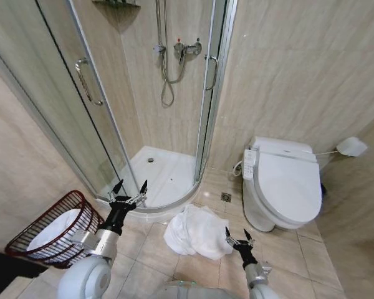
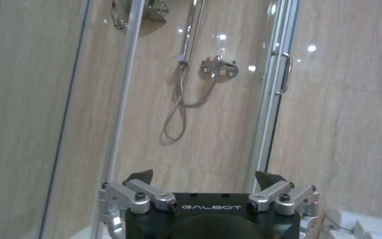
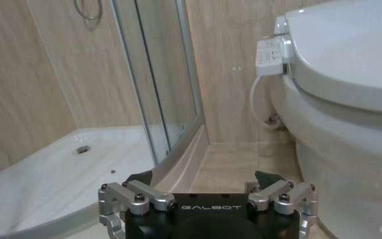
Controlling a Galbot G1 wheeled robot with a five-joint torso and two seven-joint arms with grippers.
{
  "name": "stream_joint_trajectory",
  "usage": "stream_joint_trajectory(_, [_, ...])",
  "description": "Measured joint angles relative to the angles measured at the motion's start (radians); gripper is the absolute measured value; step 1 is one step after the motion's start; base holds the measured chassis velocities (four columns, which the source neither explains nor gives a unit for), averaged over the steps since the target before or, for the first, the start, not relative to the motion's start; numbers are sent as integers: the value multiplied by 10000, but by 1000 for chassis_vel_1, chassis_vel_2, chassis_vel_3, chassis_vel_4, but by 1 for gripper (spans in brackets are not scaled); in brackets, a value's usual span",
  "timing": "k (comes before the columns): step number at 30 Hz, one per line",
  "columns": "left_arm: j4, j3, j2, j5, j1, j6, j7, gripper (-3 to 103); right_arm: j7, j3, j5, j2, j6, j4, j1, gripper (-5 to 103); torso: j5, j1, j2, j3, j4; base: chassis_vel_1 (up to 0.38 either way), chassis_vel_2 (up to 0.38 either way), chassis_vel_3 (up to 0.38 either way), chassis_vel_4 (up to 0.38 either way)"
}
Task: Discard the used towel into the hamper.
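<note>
Head view: white towel (image 1: 197, 232) heaped on the floor tiles (image 1: 299, 255) by the shower tray's (image 1: 168, 177) curved edge, beside the toilet (image 1: 287, 184). Hamper (image 1: 53, 230) stands at the left wall. Left gripper (image 1: 130, 187) fingers apart, empty; right gripper (image 1: 239, 235) fingers apart, just beside the towel.

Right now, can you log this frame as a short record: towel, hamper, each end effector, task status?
towel: crumpled white heap on floor tiles, between shower tray and toilet
hamper: on floor at robot's left, white cloth already inside
left end effector: open, empty, raised near shower door
right end effector: open, empty, beside the towel
status: towel not yet picked up
</note>
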Motion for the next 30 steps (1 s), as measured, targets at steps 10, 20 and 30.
stream_joint_trajectory(10, [0, 0, 0, 0, 0, 0, 0, 100, -184, 110, -416, -32, -205, -138, -187, 100, 0, -194, -465, -272, 0, 0, 0, 0, 0])
stream_joint_trajectory(20, [0, 0, 0, 0, 0, 0, 0, 100, -512, 245, -643, 124, -215, -575, -47, 100, 0, -370, -882, -512, 0, 0, 0, 0, 0])
stream_joint_trajectory(30, [0, 0, 0, 0, 0, 0, 0, 100, -532, 355, -669, 158, -67, -748, 22, 100, 0, -533, -1274, -741, 0, 7, 9, 9, 10])
